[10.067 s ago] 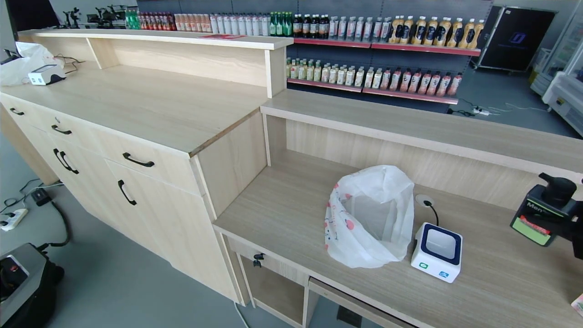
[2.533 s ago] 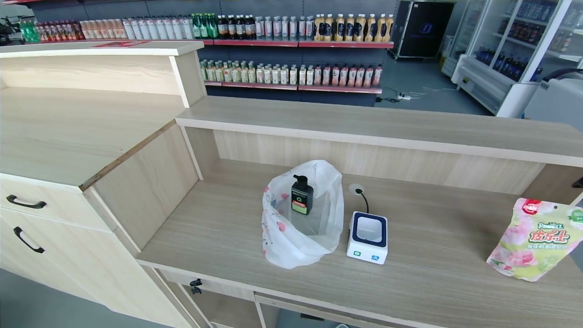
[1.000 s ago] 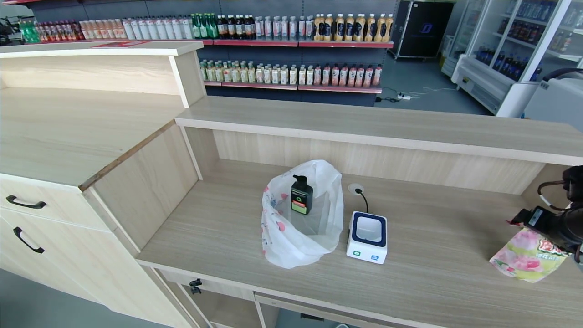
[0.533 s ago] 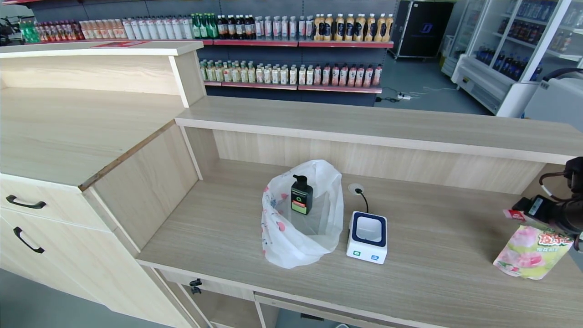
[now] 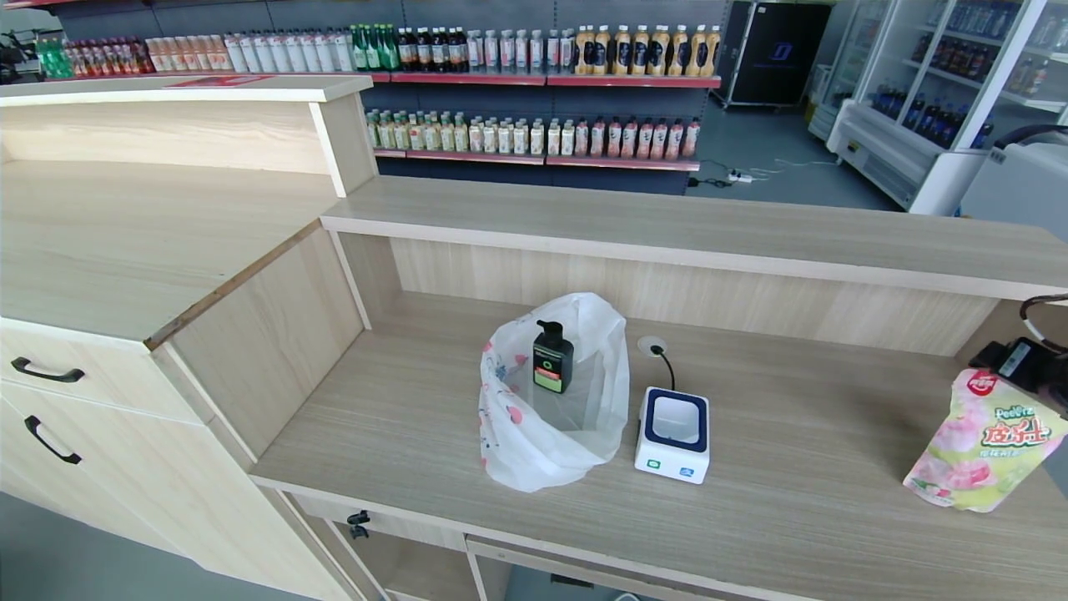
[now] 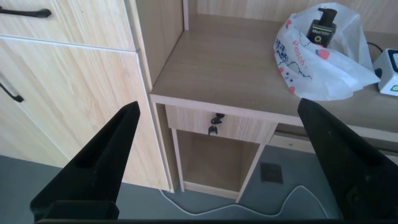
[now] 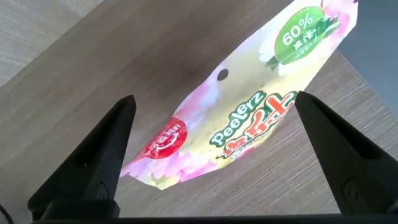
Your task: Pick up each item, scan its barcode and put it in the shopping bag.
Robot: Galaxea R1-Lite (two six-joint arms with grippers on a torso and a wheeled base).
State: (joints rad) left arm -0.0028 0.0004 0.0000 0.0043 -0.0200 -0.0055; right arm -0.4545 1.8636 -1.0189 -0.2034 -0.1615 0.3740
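Now the right end effector [image 7: 214, 98], fingers apart, has drawn back from the pouch [image 5: 980, 442].

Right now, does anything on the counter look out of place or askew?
Only mildly: the pink-and-green plastic pouch sits crooked at the wooden counter's right edge, below the open right gripper. Nothing looks spilled.

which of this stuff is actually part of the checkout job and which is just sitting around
Part of the job:
snack pouch, not yet bagged
barcode scanner
shopping bag
pump bottle, already in the bag

Just lying about:
shelved drink bottles
fridges
counter drawers
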